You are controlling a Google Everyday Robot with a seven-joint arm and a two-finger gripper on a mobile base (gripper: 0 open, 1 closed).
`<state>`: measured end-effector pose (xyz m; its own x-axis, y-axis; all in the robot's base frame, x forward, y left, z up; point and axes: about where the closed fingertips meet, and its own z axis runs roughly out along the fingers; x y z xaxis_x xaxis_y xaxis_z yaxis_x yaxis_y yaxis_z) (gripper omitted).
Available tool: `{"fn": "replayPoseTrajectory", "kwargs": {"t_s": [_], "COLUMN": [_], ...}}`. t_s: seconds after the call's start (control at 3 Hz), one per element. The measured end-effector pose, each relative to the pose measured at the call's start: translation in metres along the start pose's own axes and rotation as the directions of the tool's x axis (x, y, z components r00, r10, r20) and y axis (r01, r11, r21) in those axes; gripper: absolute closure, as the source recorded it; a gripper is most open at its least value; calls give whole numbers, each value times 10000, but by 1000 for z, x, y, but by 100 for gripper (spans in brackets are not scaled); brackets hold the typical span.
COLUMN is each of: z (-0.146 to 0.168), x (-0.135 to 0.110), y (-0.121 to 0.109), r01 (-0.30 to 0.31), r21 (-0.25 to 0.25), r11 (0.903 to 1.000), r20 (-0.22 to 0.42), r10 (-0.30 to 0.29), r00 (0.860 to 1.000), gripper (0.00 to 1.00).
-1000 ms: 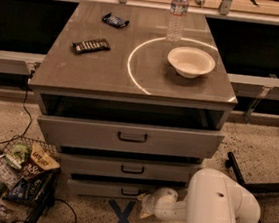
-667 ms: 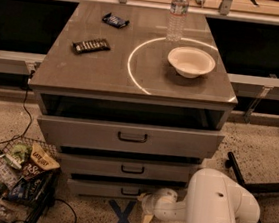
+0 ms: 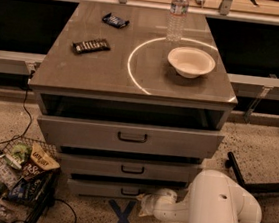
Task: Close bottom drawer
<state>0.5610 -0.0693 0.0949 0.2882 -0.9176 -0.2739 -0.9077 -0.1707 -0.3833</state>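
Note:
The bottom drawer (image 3: pixel 103 188) is the lowest, narrowest grey front of the cabinet (image 3: pixel 133 77), with a small dark bar handle (image 3: pixel 130 191). It stands pulled out a little, roughly flush with the drawers above. My white arm (image 3: pixel 219 208) reaches in from the lower right. My gripper (image 3: pixel 144 203) is low near the floor, just right of the handle and right against the drawer front.
The middle drawer (image 3: pixel 132 168) and top drawer (image 3: pixel 131 137) also stand out. On the cabinet top are a white bowl (image 3: pixel 191 62), a water bottle (image 3: pixel 178 12) and two snack bars (image 3: pixel 90 45). A wire basket of snacks (image 3: pixel 19 175) sits on the floor at the left. Blue tape cross (image 3: pixel 123 221) lies in front.
The gripper has shifted slightly towards the bottom drawer front. The drawers look unchanged.

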Motion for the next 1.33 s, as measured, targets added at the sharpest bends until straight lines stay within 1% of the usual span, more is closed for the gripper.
{"fn": "replayPoseTrajectory", "kwargs": {"t_s": [0.33,0.67,1.0,1.33], "z": [-16,-64,-112,-138], "x": [10,2,-9,17], "y": [8,18,26,43], "r01": [-249,-288,-628,-1346], "r21": [302,1078,1829,2228], "r11": [9992,9938,9811,9655], "r20": [161,612,824,668], "r10": [244,223,484,1226], "r00": [9996,9979,9954,9902], "gripper": [60,83,100,100]}}
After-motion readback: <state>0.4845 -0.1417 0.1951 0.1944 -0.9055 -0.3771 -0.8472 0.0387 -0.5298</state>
